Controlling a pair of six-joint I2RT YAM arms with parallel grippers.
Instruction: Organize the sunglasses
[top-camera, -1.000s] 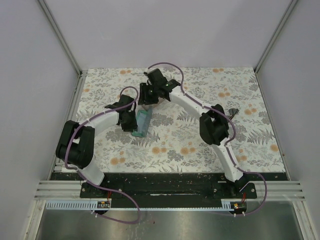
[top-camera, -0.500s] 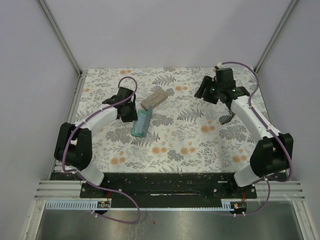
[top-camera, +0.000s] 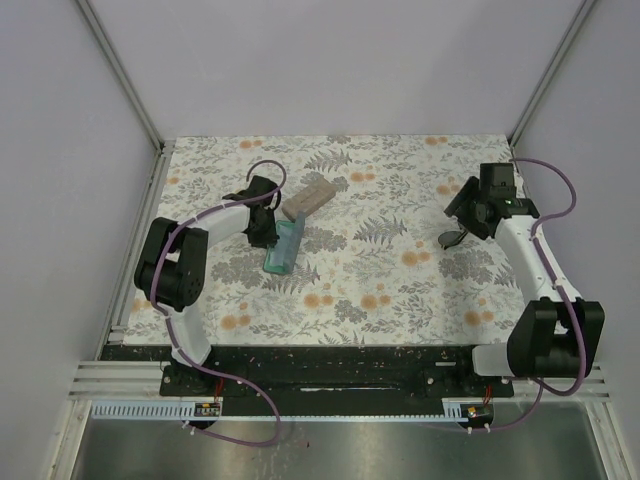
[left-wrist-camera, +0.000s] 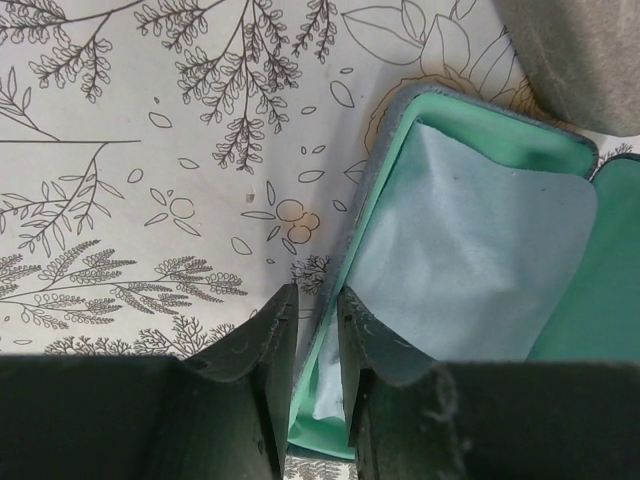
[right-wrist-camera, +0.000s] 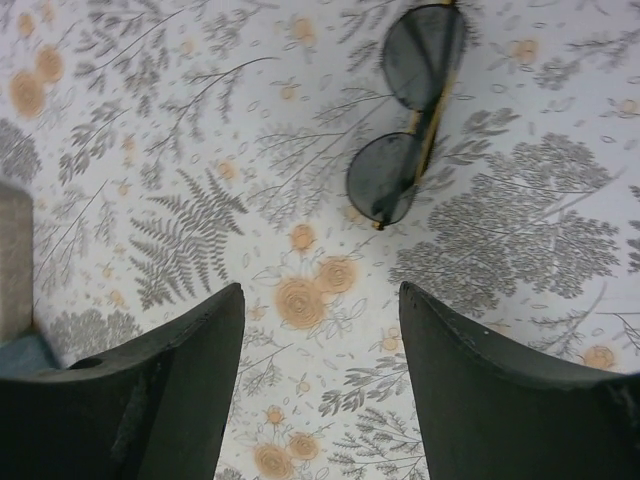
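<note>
Top view: my left claw (top-camera: 266, 226) is at the open case (top-camera: 285, 250), with the tan case (top-camera: 307, 198) just off its 1 o'clock. My right claw (top-camera: 461, 214) hangs right by the sunglasses (top-camera: 453, 238), which lie on the table's (top-camera: 350, 290) 3 o'clock side.
Left wrist: fingers nearly together, pinching the open case's rim, and a blue cloth (left-wrist-camera: 470, 240) lies inside.
Right wrist: fingers spread wide. The sunglasses sit at 1 o'clock, clear of both tips.
</note>
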